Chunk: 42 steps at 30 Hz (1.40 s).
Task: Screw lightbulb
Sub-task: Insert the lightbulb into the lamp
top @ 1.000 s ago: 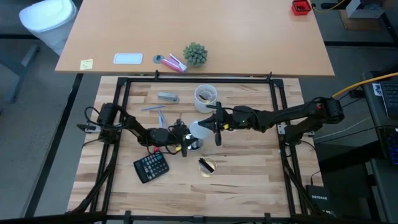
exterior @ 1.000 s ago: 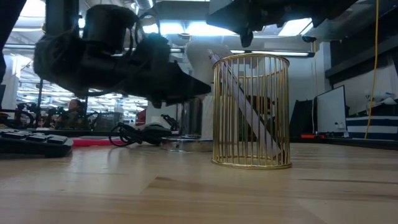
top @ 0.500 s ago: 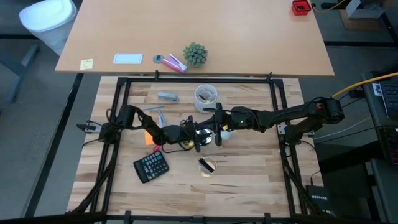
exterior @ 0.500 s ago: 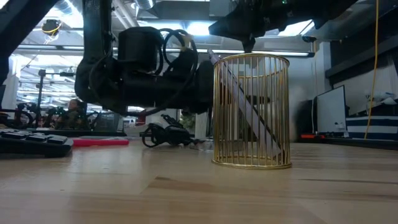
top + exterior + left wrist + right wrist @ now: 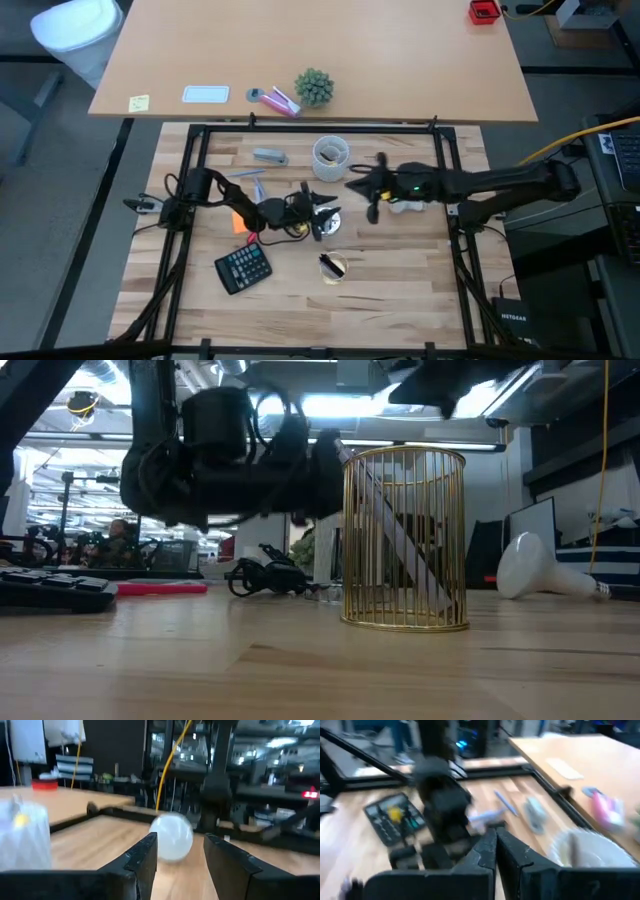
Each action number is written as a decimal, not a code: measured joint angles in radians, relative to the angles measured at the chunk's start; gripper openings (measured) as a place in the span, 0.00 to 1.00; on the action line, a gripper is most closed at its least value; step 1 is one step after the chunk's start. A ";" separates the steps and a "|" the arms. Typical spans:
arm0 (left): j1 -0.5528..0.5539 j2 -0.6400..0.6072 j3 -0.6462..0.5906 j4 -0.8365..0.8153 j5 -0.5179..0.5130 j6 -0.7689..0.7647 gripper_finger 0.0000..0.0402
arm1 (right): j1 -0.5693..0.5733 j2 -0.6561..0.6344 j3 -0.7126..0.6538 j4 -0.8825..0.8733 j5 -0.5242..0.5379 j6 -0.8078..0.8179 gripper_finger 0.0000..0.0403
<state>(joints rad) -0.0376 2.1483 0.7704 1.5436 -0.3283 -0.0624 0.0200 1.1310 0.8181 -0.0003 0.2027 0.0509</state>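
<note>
The bench (image 5: 400,290) carries both arms near its middle, the left gripper (image 5: 322,205) with jaws parted and empty, the right gripper (image 5: 372,192) pinched tight on nothing. The bulb (image 5: 402,206) lies on its side toward the bench's right edge, under the right arm, apart from both grippers. Ahead of the left fingers (image 5: 145,857) its round white end (image 5: 172,836) shows between them, untouched.

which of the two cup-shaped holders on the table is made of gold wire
The gold wire holder near the calculator, seen as an open cage in the low view. The other one, the pale translucent cup by the far frame rail, has solid walls.
</note>
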 joint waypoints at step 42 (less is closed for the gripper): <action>-0.001 -0.157 -0.010 -0.151 0.003 0.201 0.38 | -0.187 -0.039 0.000 -1.156 0.111 0.831 0.60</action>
<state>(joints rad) -0.0383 1.9911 0.7601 1.3922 -0.3252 0.1387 -0.1667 1.0924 0.8181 -1.1560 0.3133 0.8822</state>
